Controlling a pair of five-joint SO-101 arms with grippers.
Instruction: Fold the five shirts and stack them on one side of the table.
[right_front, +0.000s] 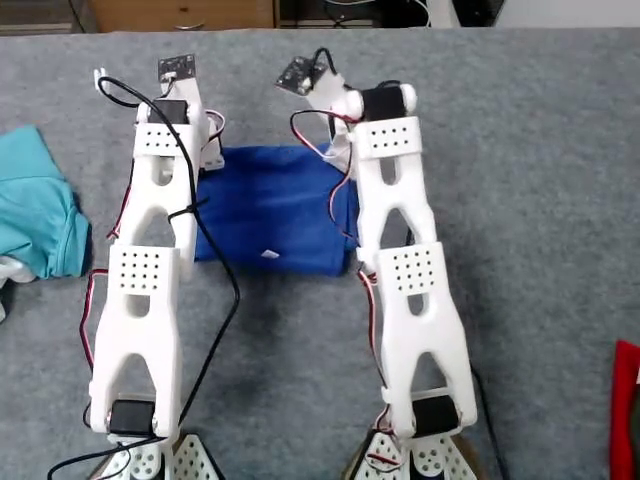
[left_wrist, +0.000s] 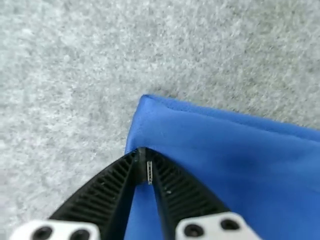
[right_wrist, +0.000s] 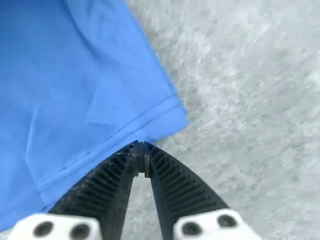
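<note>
A blue shirt (right_front: 272, 210) lies folded into a rectangle on the grey table, between the two arms. My left gripper (right_front: 207, 150) is at the shirt's far left corner. In the left wrist view the left gripper (left_wrist: 144, 157) is shut, with the blue shirt (left_wrist: 225, 160) pinched at that corner. My right gripper (right_front: 336, 152) is at the far right corner. There the right gripper (right_wrist: 142, 150) is shut, its tips above the stitched hem of the blue shirt (right_wrist: 75, 85). A teal shirt (right_front: 38, 200) lies crumpled at the table's left edge.
A red cloth (right_front: 626, 410) shows at the right edge, near the front. A bit of white cloth (right_front: 8, 278) lies under the teal shirt. The grey table covering (right_front: 540, 200) is bare to the right of the arms. Black cables run along the left arm.
</note>
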